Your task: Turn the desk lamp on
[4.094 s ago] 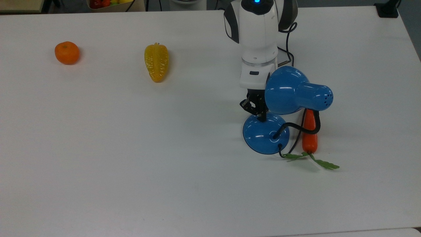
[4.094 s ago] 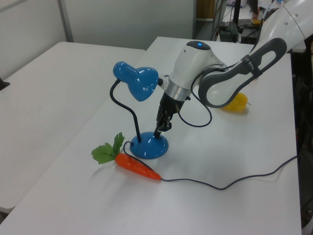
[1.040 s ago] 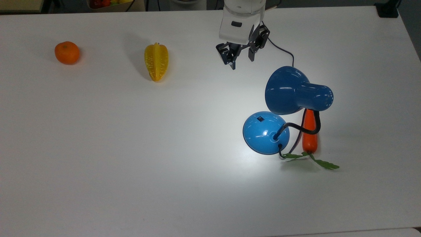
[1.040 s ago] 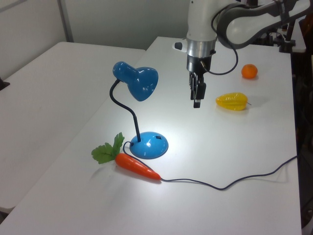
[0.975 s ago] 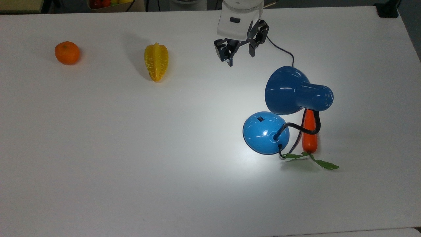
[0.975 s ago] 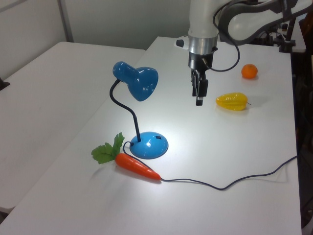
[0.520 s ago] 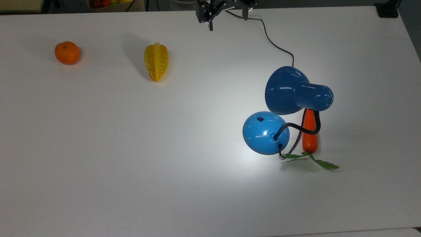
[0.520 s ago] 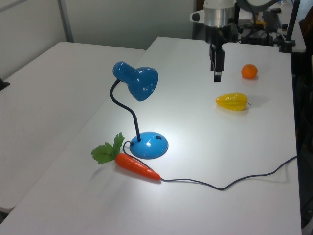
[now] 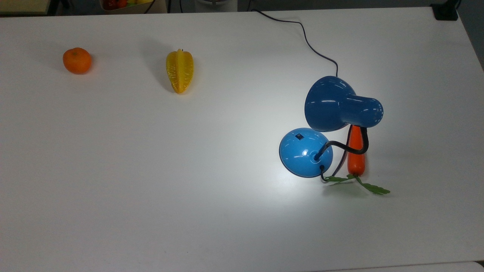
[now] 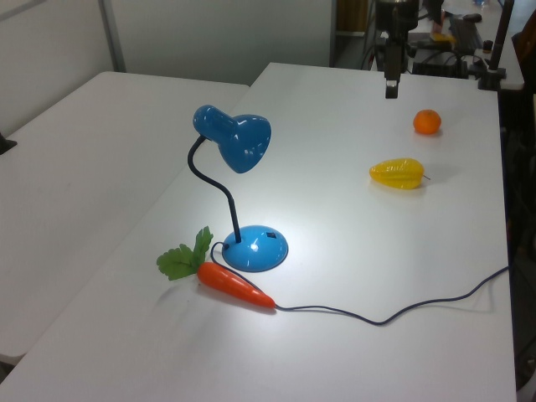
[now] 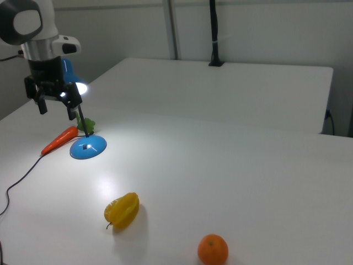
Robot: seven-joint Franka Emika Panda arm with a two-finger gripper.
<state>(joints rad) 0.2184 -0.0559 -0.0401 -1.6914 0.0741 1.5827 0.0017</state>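
Glossy blue desk lamp (image 9: 342,104), lit

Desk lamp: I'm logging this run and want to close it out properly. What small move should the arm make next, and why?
Probably none beyond holding clear. The desk lamp throws a bright pool on the table around its base, so it looks lit, and the open gripper hangs raised, apart from it.

The desk lamp (image 9: 306,152) stands on the table (image 9: 151,170) toward the top view's right; the carrot (image 9: 356,151) lies just beside its base, further right; the starfruit (image 9: 180,70) and the orange (image 9: 77,60) lie well apart toward the top view's upper left, the orange leftmost.
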